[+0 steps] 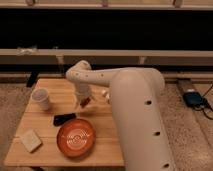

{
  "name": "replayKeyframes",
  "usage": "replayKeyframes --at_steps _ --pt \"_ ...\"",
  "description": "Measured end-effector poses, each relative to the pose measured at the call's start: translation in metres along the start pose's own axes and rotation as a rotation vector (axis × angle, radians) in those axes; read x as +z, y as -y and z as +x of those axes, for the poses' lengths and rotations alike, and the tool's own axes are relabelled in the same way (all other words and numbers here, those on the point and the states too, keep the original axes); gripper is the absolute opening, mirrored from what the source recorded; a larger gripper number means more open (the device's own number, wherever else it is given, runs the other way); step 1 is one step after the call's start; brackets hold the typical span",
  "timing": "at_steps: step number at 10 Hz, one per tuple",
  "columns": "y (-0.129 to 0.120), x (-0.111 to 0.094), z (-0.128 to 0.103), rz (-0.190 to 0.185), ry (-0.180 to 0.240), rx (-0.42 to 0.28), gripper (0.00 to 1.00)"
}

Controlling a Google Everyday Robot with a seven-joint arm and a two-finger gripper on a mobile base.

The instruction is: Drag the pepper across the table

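Observation:
The small dark red pepper (pixel 86 101) lies on the pale wooden table (pixel 55 88), just above the orange-red plate. My gripper (pixel 81 102) reaches down from the white arm and sits right at the pepper, touching or nearly touching it. The arm's big white body covers the right part of the table.
A round orange-red plate (pixel 75 137) sits at the front middle. A flat black block (pixel 65 119) lies just left above it. A white cup (pixel 41 98) stands at the left, a pale square sponge-like block (pixel 30 140) at the front left. A small white object (pixel 105 93) lies beside the arm.

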Motion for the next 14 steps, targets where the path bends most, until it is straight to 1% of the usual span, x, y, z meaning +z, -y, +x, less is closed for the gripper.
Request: replayKeyframes --at_steps 3,6,9,11,12,13,14 --pt "-0.002 0.008 0.006 0.025 -0.007 0.012 0.8" --pt "0.002 0.018 0.014 0.037 -0.004 -0.002 0.8" --pt "-0.003 0.026 0.019 0.032 0.014 -0.011 0.8" --pt "-0.003 0.029 0.021 0.028 0.022 -0.017 0.8" --pt "-0.002 0.03 0.021 0.026 0.027 -0.02 0.76" --pt "-0.002 0.032 0.02 0.023 0.032 -0.02 0.64" --pt "-0.002 0.033 0.018 0.022 0.036 -0.021 0.56"
